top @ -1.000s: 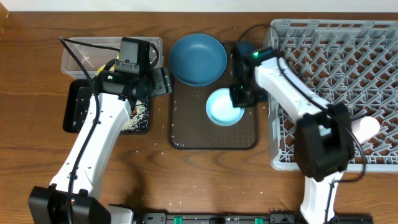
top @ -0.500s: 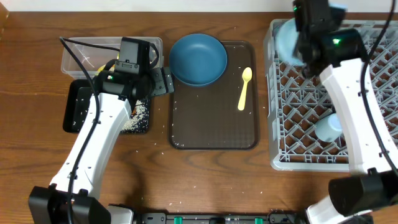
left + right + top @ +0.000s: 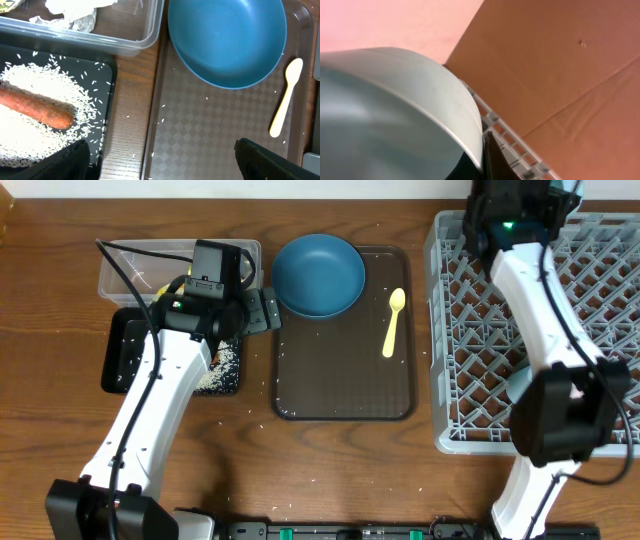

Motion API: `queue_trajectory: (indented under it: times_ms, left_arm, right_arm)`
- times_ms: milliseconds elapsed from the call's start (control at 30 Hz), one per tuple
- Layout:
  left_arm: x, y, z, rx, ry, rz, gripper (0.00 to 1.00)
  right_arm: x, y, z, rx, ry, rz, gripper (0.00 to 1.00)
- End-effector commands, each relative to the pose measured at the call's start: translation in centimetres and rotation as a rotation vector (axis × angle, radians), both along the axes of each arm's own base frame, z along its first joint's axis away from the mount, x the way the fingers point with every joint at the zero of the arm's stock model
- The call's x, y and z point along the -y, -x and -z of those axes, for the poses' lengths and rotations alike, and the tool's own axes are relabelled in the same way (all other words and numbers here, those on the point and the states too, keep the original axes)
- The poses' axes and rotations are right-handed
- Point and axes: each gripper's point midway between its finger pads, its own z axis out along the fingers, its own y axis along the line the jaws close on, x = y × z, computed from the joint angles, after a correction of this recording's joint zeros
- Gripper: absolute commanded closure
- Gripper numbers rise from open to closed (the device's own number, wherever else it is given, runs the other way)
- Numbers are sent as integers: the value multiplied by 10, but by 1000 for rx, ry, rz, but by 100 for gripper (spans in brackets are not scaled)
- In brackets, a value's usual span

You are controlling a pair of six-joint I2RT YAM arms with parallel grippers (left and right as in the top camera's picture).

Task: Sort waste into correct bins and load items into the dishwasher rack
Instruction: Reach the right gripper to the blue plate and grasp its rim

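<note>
Left gripper point(image 3: 164, 167) hangs over the left edge of the brown tray point(image 3: 340, 385), jaws wide apart, nothing between them; big dark-blue bowl point(image 3: 318, 275) sits at the tray's far-left corner, just right of the claw and slightly beyond it; yellow spoon point(image 3: 391, 322) lies further right on the tray, long axis running near to far, scoop at the far end; right gripper point(image 3: 485, 157) is away at the far edge of the dishwasher rack point(image 3: 600, 340), pinched on the rim of the small pale-blue bowl point(image 3: 395, 115); judgement: left arm is the nearer for the big bowl, a short reach right and away.
</note>
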Motion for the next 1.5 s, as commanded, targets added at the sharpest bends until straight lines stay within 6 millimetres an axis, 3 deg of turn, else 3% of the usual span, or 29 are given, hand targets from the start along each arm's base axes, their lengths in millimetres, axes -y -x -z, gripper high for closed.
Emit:
queue_trajectory:
  times_ms: [0, 300, 600, 1000, 1467]
  left_arm:
    - [-1, -4, -6, 17, -3, -4, 5]
    - [-1, -4, -6, 17, -3, -4, 4]
    - [-1, -4, -6, 17, -3, -4, 4]
    - [-1, -4, -6, 17, -3, -4, 4]
    - [-1, -4, -6, 17, -3, -4, 4]
  right_arm:
    - [4, -4, 19, -197, 121, 30, 99]
    - [-11, -17, 74, -333, 148, -3, 99]
    - [-28, -9, 112, -417, 111, -42, 99]
    - [-29, -1, 119, -424, 93, -30, 99]
    - [-51, -4, 129, -451, 58, -106, 99]
